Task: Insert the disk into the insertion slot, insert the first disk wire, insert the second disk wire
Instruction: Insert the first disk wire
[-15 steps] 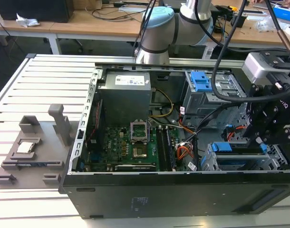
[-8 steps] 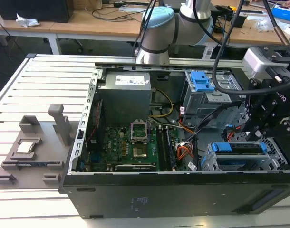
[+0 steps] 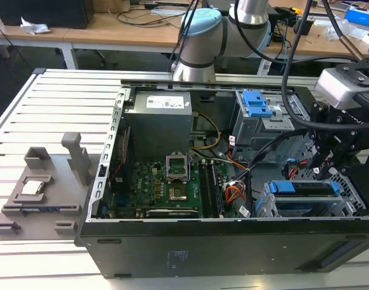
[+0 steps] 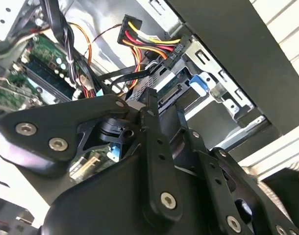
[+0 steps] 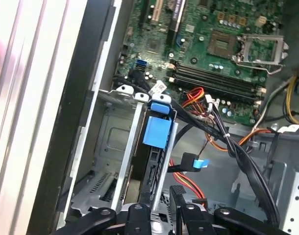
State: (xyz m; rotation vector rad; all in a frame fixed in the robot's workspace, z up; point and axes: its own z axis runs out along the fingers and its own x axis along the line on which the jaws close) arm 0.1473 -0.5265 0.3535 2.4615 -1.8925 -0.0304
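I see gripper [image 3: 318, 164] above disk [image 3: 305, 188] sitting in insertion slot [image 3: 268, 208], red-yellow wires [image 4: 149, 43] crowding just beside; jaws partly open

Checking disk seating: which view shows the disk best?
The first wrist view: the disk sits close up in the insertion slot, blue carrier plain. The exterior view shows it farther off; the second wrist view, one end.

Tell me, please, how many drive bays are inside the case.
2: the taller bay with a blue latch, farther back; the insertion slot, holding the disk, nearer the camera. Others may be hidden.
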